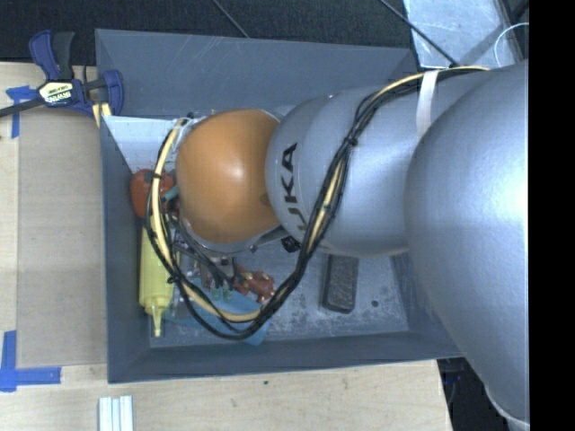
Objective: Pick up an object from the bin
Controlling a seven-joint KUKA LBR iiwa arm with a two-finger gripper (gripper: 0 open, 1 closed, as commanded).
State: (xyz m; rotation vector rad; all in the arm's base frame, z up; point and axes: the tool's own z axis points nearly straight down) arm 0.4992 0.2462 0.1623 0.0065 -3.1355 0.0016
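Note:
My gripper reaches down into the left part of the bin, mostly hidden beneath the arm's orange cover. A yellow bottle-shaped thing lies lengthwise along the left wall, right beside the gripper. Partly hidden by the cover, a red-orange round thing sits near the left wall above the bottle. Just right of the gripper lies a small reddish-brown thing. A light blue thing peeks out under the cables near the front wall.
A dark grey rectangular block lies on the bin floor to the right of the gripper. The arm and its cables cover the middle and right of the bin.

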